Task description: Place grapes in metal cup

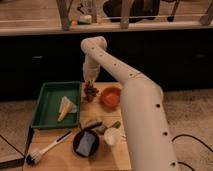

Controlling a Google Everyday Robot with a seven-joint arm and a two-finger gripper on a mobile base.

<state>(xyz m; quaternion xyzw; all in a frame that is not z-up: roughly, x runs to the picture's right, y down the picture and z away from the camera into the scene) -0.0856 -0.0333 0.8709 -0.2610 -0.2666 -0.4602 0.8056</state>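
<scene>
My gripper (89,83) points straight down over the far edge of the wooden table (60,162), between the green tray and the orange bowl. It is shut on the grapes (91,92), a small dark reddish-purple bunch that hangs from its fingertips just above or on the tabletop. I cannot make out a metal cup; it may be hidden under the grapes. My white arm (142,115) rises from the lower right and covers the table's right side.
A green tray (47,107) with a yellow and white item (65,107) lies left of the grapes. An orange bowl (110,96) stands to their right. Nearer are a white-handled brush (47,148), a dark round dish (86,142) and a white cup (111,136).
</scene>
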